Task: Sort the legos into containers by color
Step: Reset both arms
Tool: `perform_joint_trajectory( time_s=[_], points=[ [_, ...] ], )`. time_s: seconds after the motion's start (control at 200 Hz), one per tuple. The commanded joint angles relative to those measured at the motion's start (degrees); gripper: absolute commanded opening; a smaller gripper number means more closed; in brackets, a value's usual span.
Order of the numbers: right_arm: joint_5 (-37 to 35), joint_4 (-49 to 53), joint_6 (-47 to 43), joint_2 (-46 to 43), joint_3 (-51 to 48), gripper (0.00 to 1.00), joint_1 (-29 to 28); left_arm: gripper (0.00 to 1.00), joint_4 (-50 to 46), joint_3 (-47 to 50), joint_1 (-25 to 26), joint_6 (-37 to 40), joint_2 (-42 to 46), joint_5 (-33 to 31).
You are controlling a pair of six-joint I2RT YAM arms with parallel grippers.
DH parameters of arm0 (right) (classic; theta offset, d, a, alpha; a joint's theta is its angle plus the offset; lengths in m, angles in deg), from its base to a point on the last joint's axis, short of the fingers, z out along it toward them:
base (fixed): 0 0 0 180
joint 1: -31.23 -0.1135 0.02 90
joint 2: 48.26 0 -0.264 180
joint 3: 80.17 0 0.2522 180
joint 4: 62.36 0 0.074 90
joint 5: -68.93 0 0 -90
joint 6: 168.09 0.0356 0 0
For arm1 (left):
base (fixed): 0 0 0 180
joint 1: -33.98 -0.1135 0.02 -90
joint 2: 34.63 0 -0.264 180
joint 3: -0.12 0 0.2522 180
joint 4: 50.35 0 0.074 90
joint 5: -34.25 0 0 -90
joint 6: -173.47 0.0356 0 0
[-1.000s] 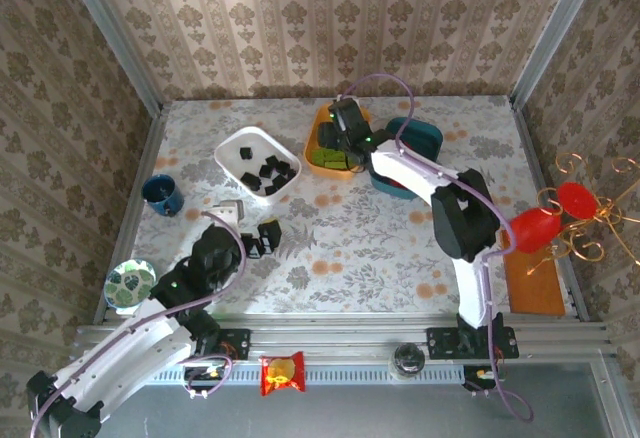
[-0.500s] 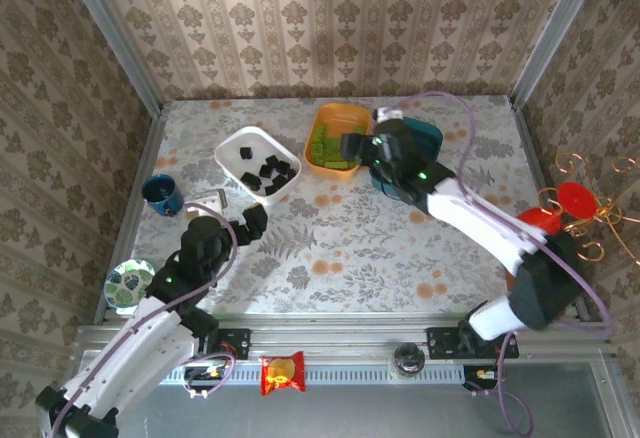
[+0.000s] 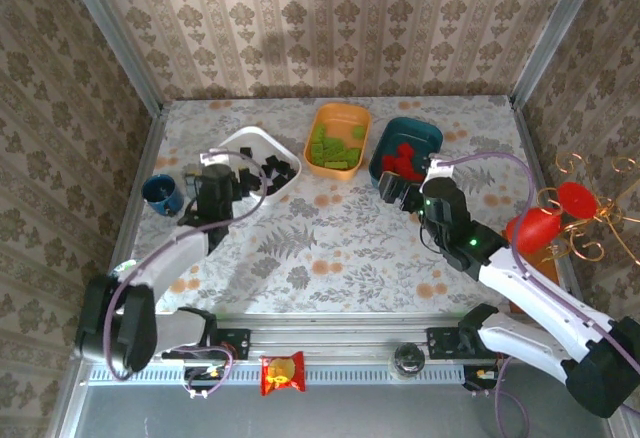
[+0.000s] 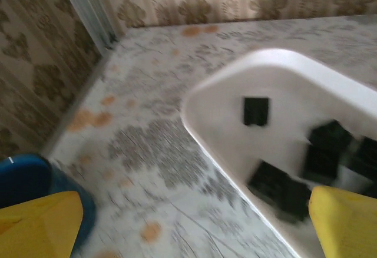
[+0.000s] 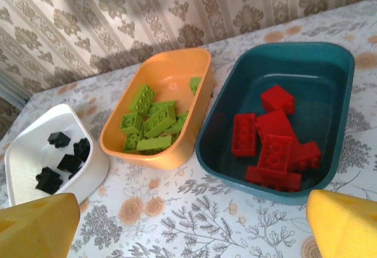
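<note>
The white tray (image 3: 232, 144) holds several black legos (image 3: 272, 170). Lime green legos (image 3: 330, 148) lie in the orange tray (image 3: 340, 108), and red legos (image 3: 402, 158) lie in the teal tray (image 3: 428, 132). My left gripper (image 3: 240, 180) hovers at the white tray's near-left edge. In the left wrist view it (image 4: 191, 222) is open and empty, over the table beside the tray rim (image 4: 235, 69) and black legos (image 4: 256, 111). My right gripper (image 3: 398, 193) is just in front of the teal tray. The right wrist view shows it (image 5: 188, 228) open and empty, facing the green legos (image 5: 150, 119) and red legos (image 5: 274, 146).
A dark blue cup (image 3: 162, 194) stands left of the white tray, close to my left gripper, and appears as the cup (image 4: 29, 181) at the left finger. A snack packet (image 3: 282, 373) lies on the front rail. Red wire ornaments (image 3: 545, 223) and an orange board (image 3: 535, 278) sit at the right edge.
The left gripper has swung from the front-left table area back to the white tray's near edge. The right gripper has drawn back from the orange tray to just before the teal tray.
</note>
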Motion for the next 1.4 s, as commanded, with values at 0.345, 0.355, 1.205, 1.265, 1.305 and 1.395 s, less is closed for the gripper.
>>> perform_joint_trajectory(
  time_s=[0.345,0.355,1.205,1.265,1.305,1.395],
  points=[
    [-3.6,3.6,-1.8,-0.7,0.0,1.0,2.9,1.0,23.7,7.1,-13.4,9.9,-14.9,21.8],
    [-3.6,3.6,-1.9,-0.7,0.0,1.0,3.0,1.0,24.1,7.4,-14.0,9.5,-14.9,23.0],
    [13.8,-42.8,-25.7,15.3,-20.6,1.0,31.2,1.0,40.4,15.2,-15.1,6.5,-17.2,16.5],
    [14.9,-45.6,-26.0,19.2,-20.3,1.0,31.1,1.0,40.4,15.2,-15.1,6.5,-17.3,16.5],
    [15.5,-47.6,-26.4,21.8,-20.0,1.0,31.2,1.0,40.4,15.2,-15.1,6.5,-17.2,16.5],
    [15.7,-48.7,-27.4,24.8,-19.0,1.0,31.2,1.0,40.4,15.2,-15.1,6.6,-17.3,16.5]
  ],
)
